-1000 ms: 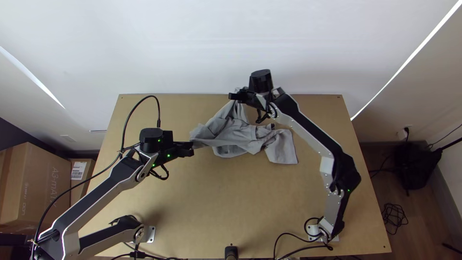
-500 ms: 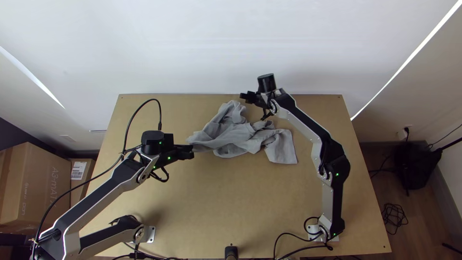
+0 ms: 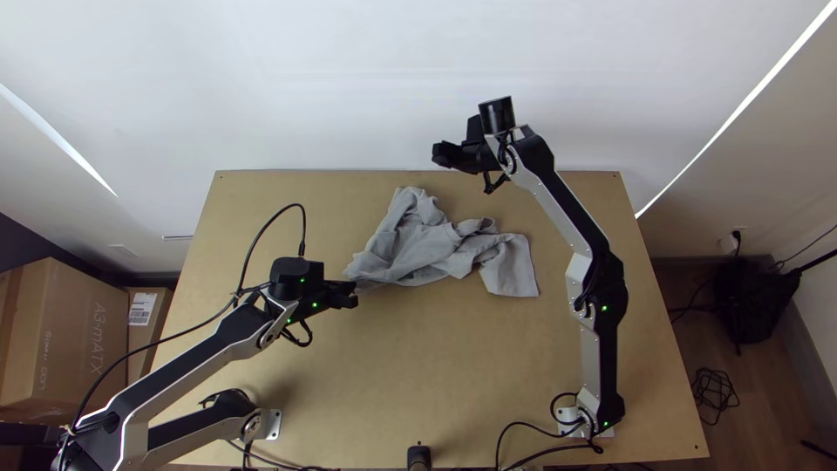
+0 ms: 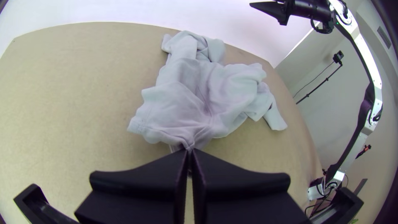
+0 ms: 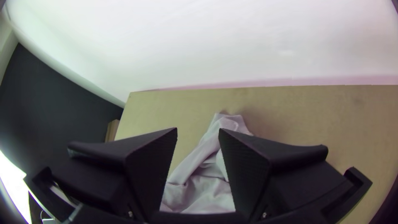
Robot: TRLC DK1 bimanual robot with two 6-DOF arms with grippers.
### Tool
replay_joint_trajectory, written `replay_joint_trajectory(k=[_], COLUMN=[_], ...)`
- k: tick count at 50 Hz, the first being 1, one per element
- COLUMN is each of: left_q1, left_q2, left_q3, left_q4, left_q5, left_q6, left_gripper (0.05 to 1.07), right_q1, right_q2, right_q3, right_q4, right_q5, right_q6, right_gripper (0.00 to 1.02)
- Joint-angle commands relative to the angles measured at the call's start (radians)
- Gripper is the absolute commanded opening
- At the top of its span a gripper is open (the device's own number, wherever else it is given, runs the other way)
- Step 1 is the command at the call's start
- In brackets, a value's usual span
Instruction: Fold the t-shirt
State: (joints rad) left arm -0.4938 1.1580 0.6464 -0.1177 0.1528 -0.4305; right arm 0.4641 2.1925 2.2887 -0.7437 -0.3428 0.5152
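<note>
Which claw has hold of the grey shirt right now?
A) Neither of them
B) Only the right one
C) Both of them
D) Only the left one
D: the left claw is closed on a gathered edge of the shirt, while the right claw is open, raised above the cloth and pinching none of it.

Top view, high: we are looking steeply down at surface (image 3: pixel 436 366) and cloth (image 3: pixel 423 249); wrist views, nearer: we are sharing both.
</note>
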Motion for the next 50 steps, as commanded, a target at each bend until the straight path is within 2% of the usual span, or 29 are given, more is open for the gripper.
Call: replay_joint_trajectory(k=[1,5,9,25,32,40,50], left_q1=[-0.006,-0.006,-0.006,0.001,0.006,0.017,0.018], left_q2=[-0.017,-0.020,-0.024,-0.037,-0.037,-0.035,-0.038], left_q3=[-0.025,-0.031,-0.036,-0.040,-0.039,-0.040,-0.044], left_q4=[0.016,0.024,0.032,0.043,0.043,0.043,0.043], left_q5=[-0.002,-0.002,-0.002,-0.004,-0.004,-0.004,-0.004], left_q6=[-0.020,-0.024,-0.027,-0.028,-0.027,-0.024,-0.027], left_gripper=[0.08,0.08,0.08,0.08,0.08,0.08,0.08], right_q1=[0.034,0.059,0.090,0.143,0.148,0.148,0.150], right_q2=[0.062,0.078,0.092,0.159,0.156,0.151,0.165], right_q3=[0.011,0.006,0.000,-0.011,-0.037,-0.066,-0.089], right_q4=[-0.037,-0.037,-0.033,-0.026,-0.040,-0.057,-0.071], right_q5=[-0.082,-0.108,-0.110,-0.102,-0.090,-0.074,-0.070], right_q6=[-0.037,-0.058,-0.124,-0.207,-0.207,-0.208,-0.215], right_gripper=[0.48,0.48,0.48,0.48,0.47,0.36,0.36])
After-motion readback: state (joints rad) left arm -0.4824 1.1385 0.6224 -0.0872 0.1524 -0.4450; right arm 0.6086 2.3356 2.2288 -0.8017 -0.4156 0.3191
